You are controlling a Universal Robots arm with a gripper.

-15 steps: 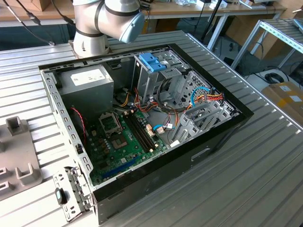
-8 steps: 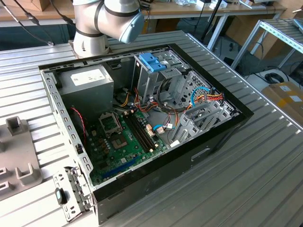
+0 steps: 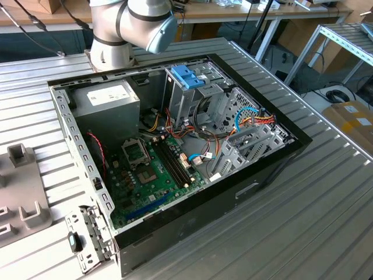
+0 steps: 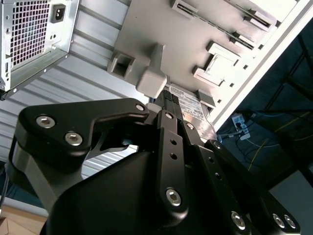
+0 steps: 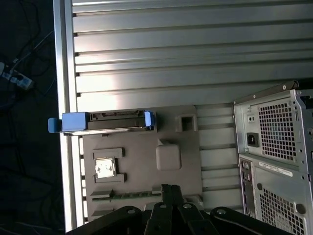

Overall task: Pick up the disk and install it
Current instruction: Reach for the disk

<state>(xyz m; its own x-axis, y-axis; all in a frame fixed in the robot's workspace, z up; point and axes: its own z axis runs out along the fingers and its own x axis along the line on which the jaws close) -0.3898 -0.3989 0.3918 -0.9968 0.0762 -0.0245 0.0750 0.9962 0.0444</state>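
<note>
A ribbed aluminium table (image 3: 326, 221) is recorded. Wooden workbenches (image 3: 233, 11) are seen beyond it; a metal rack (image 3: 349, 42) is observed at the exterior view's right, with cables (image 3: 336, 94) on the floor beneath.

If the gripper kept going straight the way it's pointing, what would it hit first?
Most likely the gripper would meet the grey fixture plate beside its raised rounded block, not the disk, though depth is unclear.
</note>
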